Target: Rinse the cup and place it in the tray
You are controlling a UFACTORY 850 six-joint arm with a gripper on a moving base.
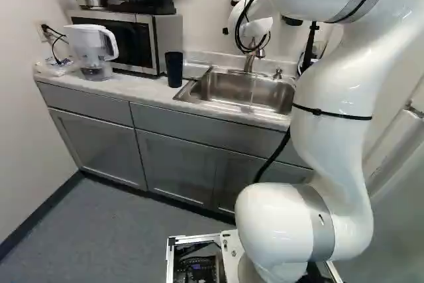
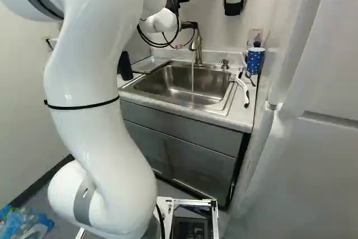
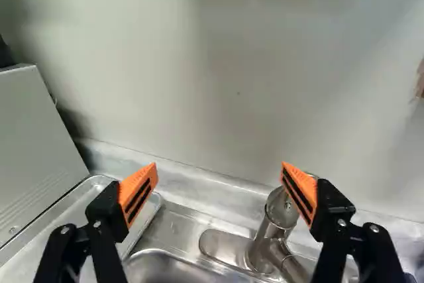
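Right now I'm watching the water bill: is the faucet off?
No, in the right base view a thin stream of water falls from the faucet into the sink.

Smooth, shiny metal is seen in the sink (image 2: 159,84), the tray (image 3: 68,215) beside it and the faucet (image 2: 198,47) behind it. The cabinets (image 1: 173,162) below are finished matt.

Base views from behind toward shared sink (image 1: 228,87), wrist view near faucet (image 3: 268,233)

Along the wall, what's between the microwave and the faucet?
The metal tray lies beside the microwave; next comes the flat sink rim, on which the faucet stands. The wrist view shows this.
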